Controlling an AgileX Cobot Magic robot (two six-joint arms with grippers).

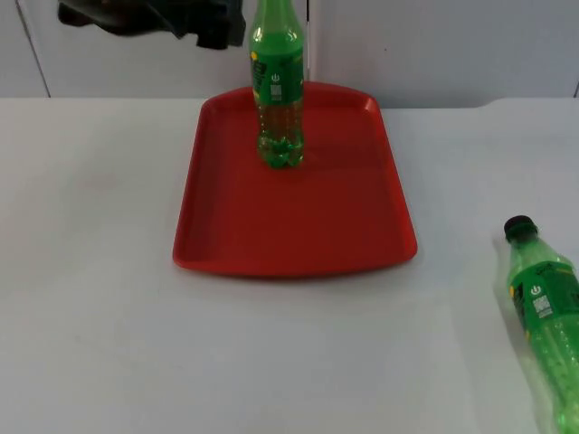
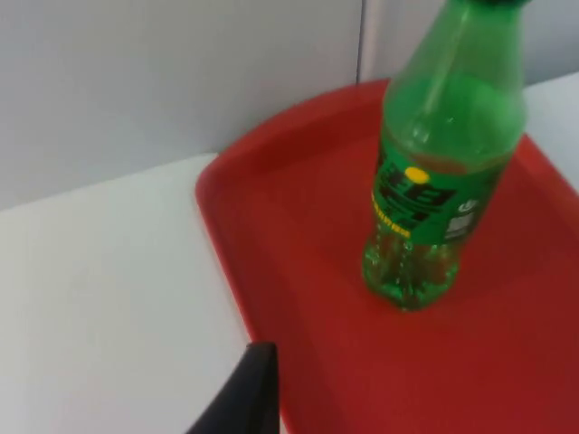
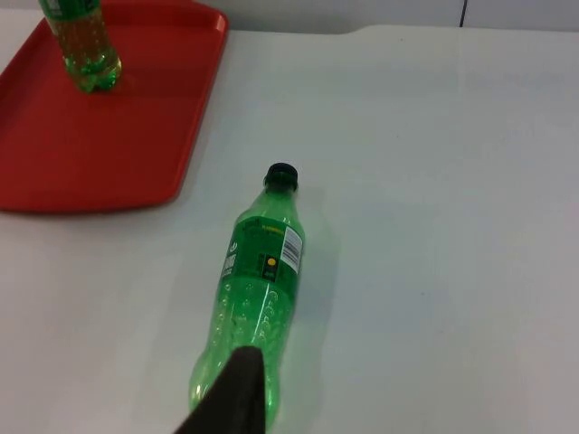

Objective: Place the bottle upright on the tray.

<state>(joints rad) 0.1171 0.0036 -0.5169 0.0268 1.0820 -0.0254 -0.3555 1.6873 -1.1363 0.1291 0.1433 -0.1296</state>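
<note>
White tabletop (image 1: 109, 271) holds a red tray (image 1: 298, 235) with one bottle (image 1: 277, 86) upright beside the left hand (image 1: 213, 27), not gripped; another bottle (image 3: 258, 276) lies under the right hand (image 3: 237, 389), not gripped.

Left end effector (image 1: 213, 32) hovers high, grasping nothing

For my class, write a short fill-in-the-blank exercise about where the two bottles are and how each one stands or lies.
1. The green bottle on the red tray stands ____.
2. The second bottle lies on its ____ on the white table.
3. The second bottle's cap is coloured ____.
4. The left gripper is beside the ____ bottle.

Missing words: upright; side; black; upright
</note>
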